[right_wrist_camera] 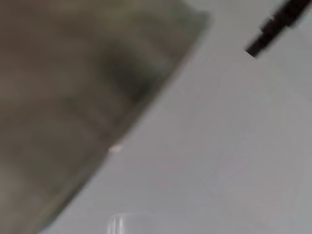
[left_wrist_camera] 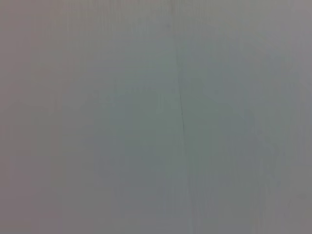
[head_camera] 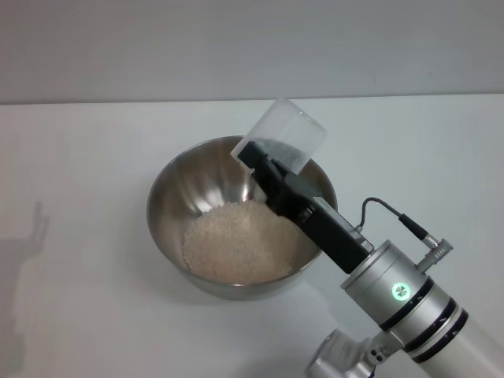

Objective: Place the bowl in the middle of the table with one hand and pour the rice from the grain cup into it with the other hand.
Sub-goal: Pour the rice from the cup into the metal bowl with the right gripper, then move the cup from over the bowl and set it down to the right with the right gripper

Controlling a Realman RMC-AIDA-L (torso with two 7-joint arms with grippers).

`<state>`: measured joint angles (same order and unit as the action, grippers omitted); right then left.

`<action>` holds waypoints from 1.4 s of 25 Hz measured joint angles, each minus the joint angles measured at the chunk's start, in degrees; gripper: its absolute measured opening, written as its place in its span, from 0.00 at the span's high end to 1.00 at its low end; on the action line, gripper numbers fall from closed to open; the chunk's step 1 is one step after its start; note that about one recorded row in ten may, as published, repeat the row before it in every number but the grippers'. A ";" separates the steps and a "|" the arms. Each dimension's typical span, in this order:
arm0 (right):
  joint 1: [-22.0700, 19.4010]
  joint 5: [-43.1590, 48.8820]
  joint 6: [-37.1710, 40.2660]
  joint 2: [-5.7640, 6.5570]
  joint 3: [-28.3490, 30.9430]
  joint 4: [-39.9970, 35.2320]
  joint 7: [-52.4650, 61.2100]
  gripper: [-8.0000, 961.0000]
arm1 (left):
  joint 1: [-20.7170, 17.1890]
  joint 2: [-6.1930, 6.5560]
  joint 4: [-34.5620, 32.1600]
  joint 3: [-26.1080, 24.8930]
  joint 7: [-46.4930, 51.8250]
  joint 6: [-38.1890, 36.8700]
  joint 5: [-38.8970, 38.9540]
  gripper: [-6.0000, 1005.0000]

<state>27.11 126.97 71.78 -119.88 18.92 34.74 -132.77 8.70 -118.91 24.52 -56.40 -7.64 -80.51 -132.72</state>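
The steel bowl (head_camera: 167, 183) sits on the white table (head_camera: 79, 150) near its middle. A pale heap of rice (head_camera: 236, 242) fills the bowl's bottom. My right gripper (head_camera: 264, 156) is shut on the clear grain cup (head_camera: 293, 130) and holds it tipped over the bowl's far right rim. No rice shows inside the cup. In the right wrist view the bowl (right_wrist_camera: 73, 97) is a blurred dark mass, and an edge of the grain cup (right_wrist_camera: 119, 225) shows. The left gripper is out of view.
A shadow (head_camera: 24, 260) lies on the table at the left edge. Bare tabletop surrounds the bowl on all sides. A thin dark object (right_wrist_camera: 273, 27) appears far off in the right wrist view. The left wrist view shows only a plain grey surface.
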 joint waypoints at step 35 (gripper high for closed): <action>-2.82 -16.21 14.16 0.39 8.33 -19.45 130.88 0.99 | 1.23 0.08 -0.70 -0.26 0.00 0.55 0.00 0.20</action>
<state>24.29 110.77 85.94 -119.49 27.25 15.29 -1.89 9.92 -118.83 23.82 -56.67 -7.64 -79.96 -132.72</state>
